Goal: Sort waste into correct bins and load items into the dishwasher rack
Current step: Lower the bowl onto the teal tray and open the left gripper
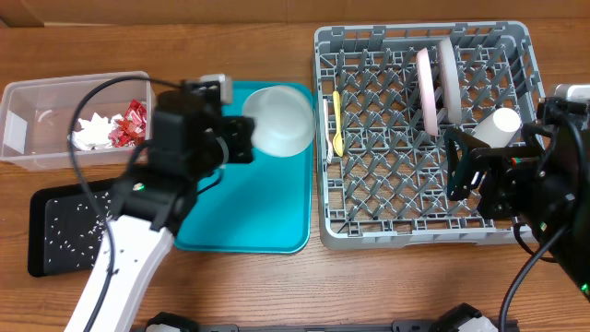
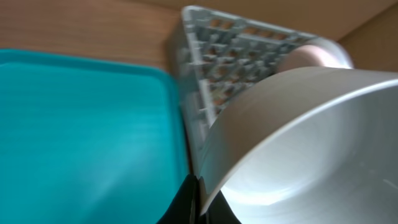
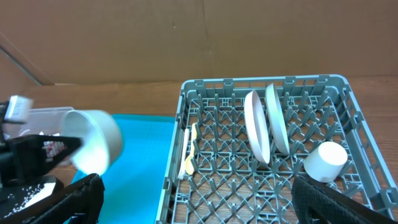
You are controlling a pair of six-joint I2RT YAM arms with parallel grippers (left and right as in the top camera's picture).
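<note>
**Spotter:** Your left gripper (image 1: 241, 136) is pinched shut on the rim of the pale bowl (image 1: 279, 120). The wrist view shows one dark finger (image 2: 194, 200) pressed against the bowl's outer wall. The bowl is lifted and tipped on its side above the teal tray (image 1: 240, 217), just beside the left wall of the rack (image 1: 387, 198).

**Planner:** And your right gripper (image 1: 456, 168)?

**Spotter:** Its fingers are spread wide with nothing between them, and it hovers over the rack's right side near the cup (image 1: 502, 124).

**Planner:** Then I judge you are at the loading step, with the bowl as the last item. The two plates (image 1: 438, 83) stand upright between pegs, and the yellow and white cutlery (image 1: 336, 120) lies along the left edge. The waste looks sorted: the napkin (image 1: 92, 132) and red wrappers (image 1: 129, 124) are in the clear tub (image 1: 18, 129), and the grains (image 1: 74, 226) are on the black tray (image 1: 41, 254).

**Spotter:** Next you should carry the bowl right, over the rack wall. Pick an open stretch of pegs between the cutlery and the plates. Lower it before you loosen the fingers, and keep the right arm out of that path.
</note>
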